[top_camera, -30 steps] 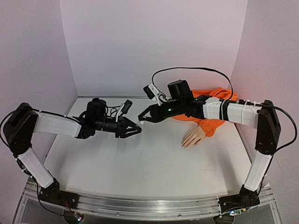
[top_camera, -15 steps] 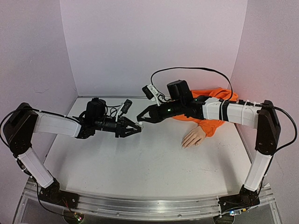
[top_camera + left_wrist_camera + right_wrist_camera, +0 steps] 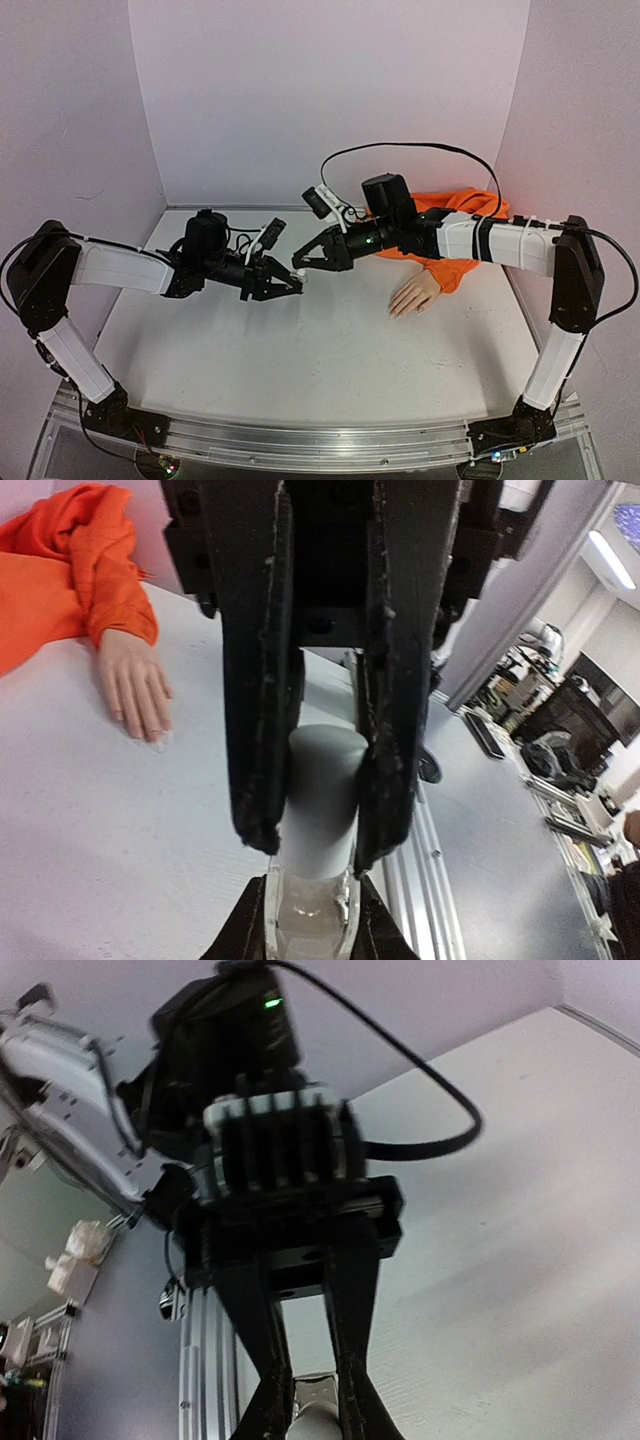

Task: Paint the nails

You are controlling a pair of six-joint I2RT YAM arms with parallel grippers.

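A small clear bottle (image 3: 301, 270) with a white cap (image 3: 320, 800) hangs above the table's middle between both arms. My right gripper is shut on the cap, which is pinched between its black fingers (image 3: 255, 730). My left gripper is shut on the glass body (image 3: 330, 1392), and its fingers (image 3: 236, 932) show at the bottom of the left wrist view. The pale mannequin hand (image 3: 416, 294) lies palm down at the right, its orange sleeve (image 3: 452, 232) behind it. The nails (image 3: 150, 736) are tiny at the fingertips and point toward the near edge.
A black cable (image 3: 420, 150) arcs over the right arm. Purple walls (image 3: 330, 90) close the back and both sides. An aluminium rail (image 3: 310, 445) runs along the near edge of the table (image 3: 300, 360).
My right gripper's jaws have closed onto the white cap. The right gripper has shifted slightly left and down with the bottle. The mannequin hand has not moved.
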